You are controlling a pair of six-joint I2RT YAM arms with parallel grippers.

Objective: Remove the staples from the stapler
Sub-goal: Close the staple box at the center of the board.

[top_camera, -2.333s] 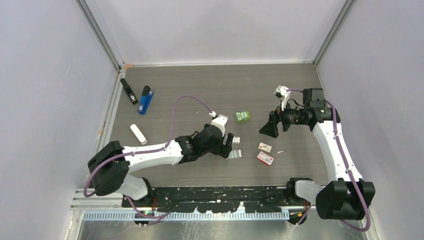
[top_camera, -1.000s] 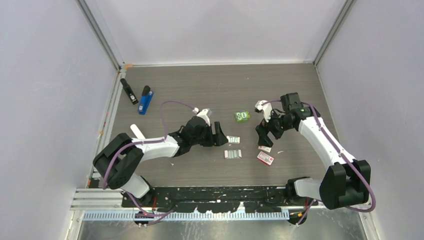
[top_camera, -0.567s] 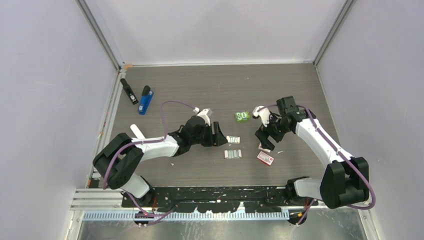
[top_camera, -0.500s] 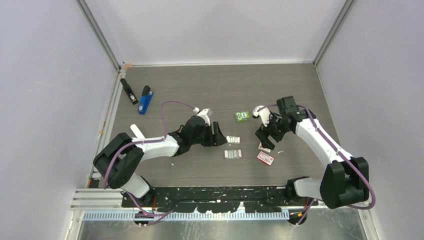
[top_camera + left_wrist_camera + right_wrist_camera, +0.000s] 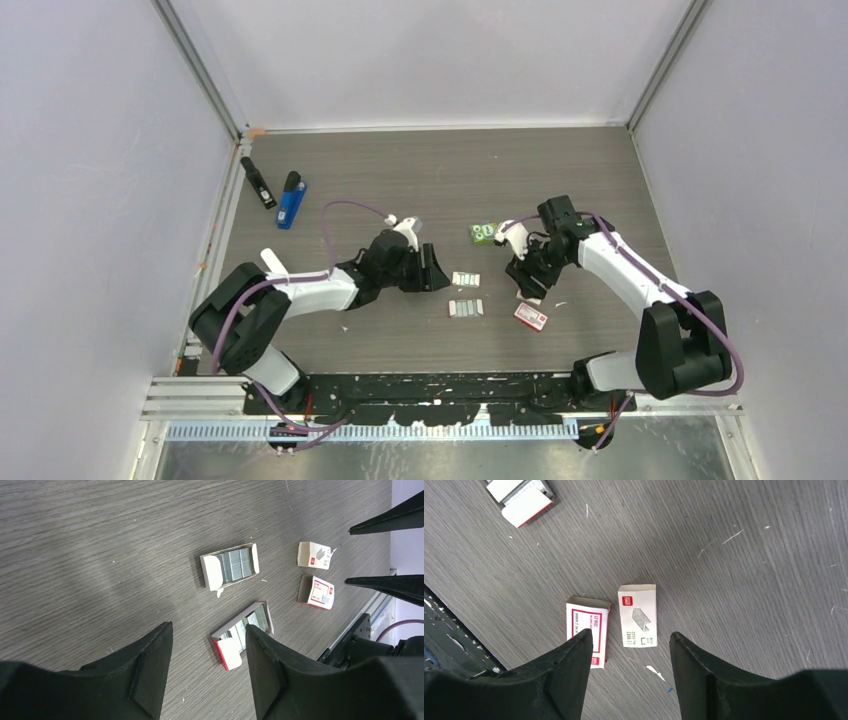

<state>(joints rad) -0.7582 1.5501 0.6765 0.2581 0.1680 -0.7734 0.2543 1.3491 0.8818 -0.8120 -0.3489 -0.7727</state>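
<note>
**Item 1. Left pincer** (image 5: 208, 627)
- State: jaws at middling width, narrower than a second ago, with nothing between them. It hangs low over the worktop (image 5: 100, 540).
- At its 3 o'clock in the top view, just beside the tips: upper card tray (image 5: 212, 572), open, with the staples (image 5: 239, 562) lying in it as silvery strips.
- At 4 o'clock: lower card tray (image 5: 227, 652), red-edged, also holding strips.

**Item 2. Right pincer** (image 5: 629, 634)
- State: jaws drawn in from wide to middling, empty.
- The arm has swung inward and down. The white box (image 5: 637, 615) now shows between its fingers, but contact is not discernible.
- At 6 o'clock: red-and-white box (image 5: 586, 622), just beside the white one.
- At 10 o'clock: green packet (image 5: 483, 232), near.

**Item 3. Blue stapler** (image 5: 291, 200) **and black stapler** (image 5: 258, 183)
- Position: 10 o'clock of the left pincer, well apart from both arms.
- Whether either is loaded cannot be told.

**Remark.** Both pincers are narrowing over trays and boxes, neither over a stapler. The strips on view already lie outside any stapler, so the present step looks like handling packaging rather than unloading.
</note>
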